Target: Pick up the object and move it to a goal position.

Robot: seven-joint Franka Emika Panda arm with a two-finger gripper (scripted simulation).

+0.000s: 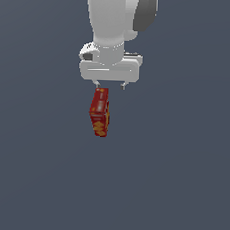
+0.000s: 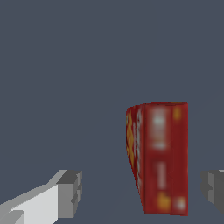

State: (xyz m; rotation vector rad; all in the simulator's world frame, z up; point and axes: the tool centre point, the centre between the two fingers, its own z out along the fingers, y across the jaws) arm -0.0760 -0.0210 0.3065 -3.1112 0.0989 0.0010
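Note:
The object, a tall thin red box (image 1: 99, 111) with orange-yellow cracker pictures, stands upright on the dark grey floor. My gripper (image 1: 109, 84) is open and empty directly above it, its fingertips just over the box's top edge. The box sits nearer the finger on the exterior view's left. In the wrist view the box (image 2: 162, 157) shows its narrow top face with pale patches. It lies between the two spread fingers (image 2: 70, 192), closer to one of them and touching neither. The gripper (image 2: 141, 190) holds nothing.
A plain dark grey floor (image 1: 180, 185) fills both views. The white arm (image 1: 113, 23) rises above the gripper. No goal marker or other object shows.

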